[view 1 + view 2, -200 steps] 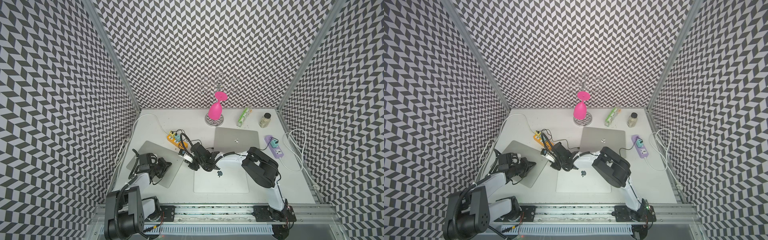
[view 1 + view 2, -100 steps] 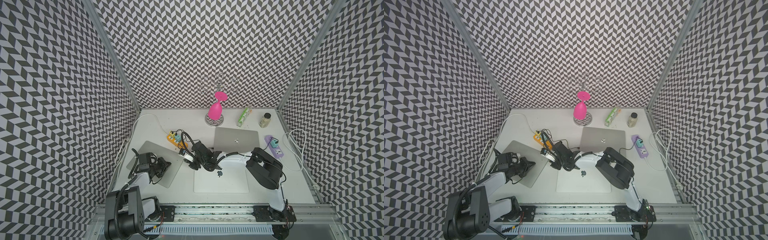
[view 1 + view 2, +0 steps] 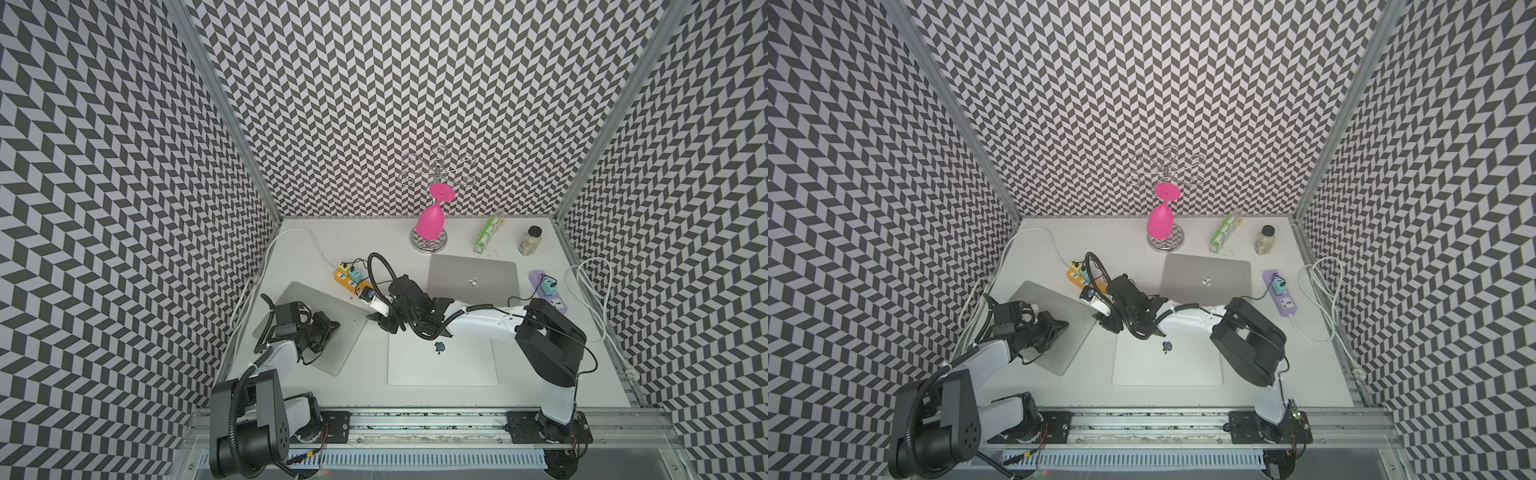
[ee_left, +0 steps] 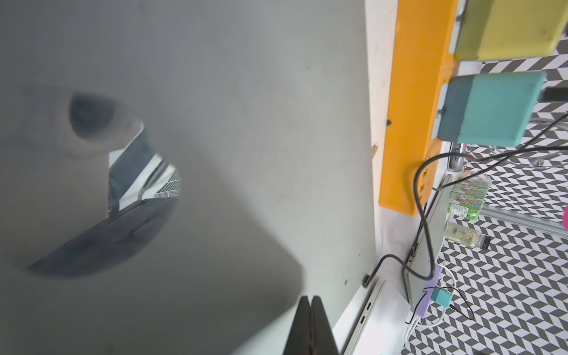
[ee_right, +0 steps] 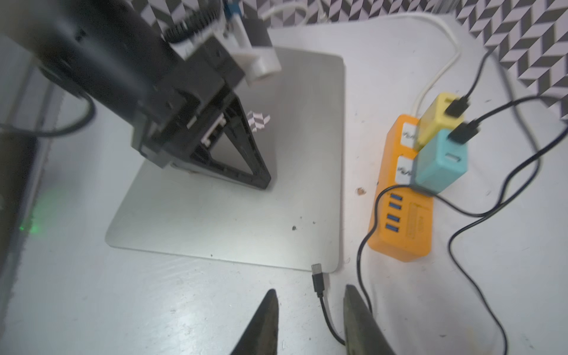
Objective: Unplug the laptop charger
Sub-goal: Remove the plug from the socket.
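Charger plug [image 5: 316, 273] lies free on the tabletop [image 5: 123, 307] beside the laptop [image 5: 246, 215].
Right tool [image 5: 310, 290] straddles its cord [image 5: 327, 316], jaws parted, empty; left tool [image 4: 310, 299], closed, presses the laptop. Light, limp cord: grip the stiff plug.

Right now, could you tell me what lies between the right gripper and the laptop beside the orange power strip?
The charger plug, loose on the table between the laptop and the open right gripper; the right wrist view shows it.
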Motion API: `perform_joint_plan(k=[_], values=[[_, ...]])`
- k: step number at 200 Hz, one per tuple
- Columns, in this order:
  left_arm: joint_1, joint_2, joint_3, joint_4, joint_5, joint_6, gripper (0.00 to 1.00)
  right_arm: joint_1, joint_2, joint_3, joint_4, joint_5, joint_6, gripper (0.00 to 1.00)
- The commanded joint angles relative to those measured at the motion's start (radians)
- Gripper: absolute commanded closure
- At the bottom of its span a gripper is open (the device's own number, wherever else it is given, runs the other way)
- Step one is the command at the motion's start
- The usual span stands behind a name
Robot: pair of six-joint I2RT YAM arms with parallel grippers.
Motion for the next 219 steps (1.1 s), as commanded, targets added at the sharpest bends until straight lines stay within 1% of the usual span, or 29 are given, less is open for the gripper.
perform_joint_plan(k=[1, 27, 56, 89, 110, 163, 191, 207, 219], values=[[0.013, 0.023, 0.053, -0.012, 0.021, 0.032, 1.0, -0.053, -0.04, 0.065, 0.036, -0.015, 0.051, 0.66], [0.019, 0.038, 0.078, 0.011, 0.04, 0.029, 1.0, -0.101, -0.014, 0.121, 0.057, -0.015, 0.066, 0.65], [0.028, 0.06, 0.133, 0.012, 0.053, 0.036, 1.0, -0.139, 0.036, 0.18, 0.081, -0.044, 0.092, 0.66], [0.031, 0.114, 0.189, 0.032, 0.075, 0.038, 1.0, -0.138, 0.112, 0.255, 0.076, -0.066, 0.094, 0.66], [0.033, 0.166, 0.224, 0.059, 0.09, 0.037, 1.0, -0.137, 0.154, 0.267, 0.118, -0.107, 0.106, 0.66], [0.038, 0.281, 0.303, 0.143, 0.134, 0.0, 1.0, -0.112, 0.262, 0.331, 0.131, -0.064, 0.083, 0.64], [0.043, 0.329, 0.35, 0.156, 0.146, -0.004, 1.0, -0.103, 0.308, 0.36, 0.148, -0.044, 0.088, 0.6], [0.047, 0.354, 0.375, 0.156, 0.152, 0.0, 1.0, -0.102, 0.332, 0.375, 0.158, -0.024, 0.089, 0.54], [0.049, 0.372, 0.389, 0.157, 0.155, 0.0, 1.0, -0.102, 0.347, 0.386, 0.167, -0.01, 0.088, 0.52]])
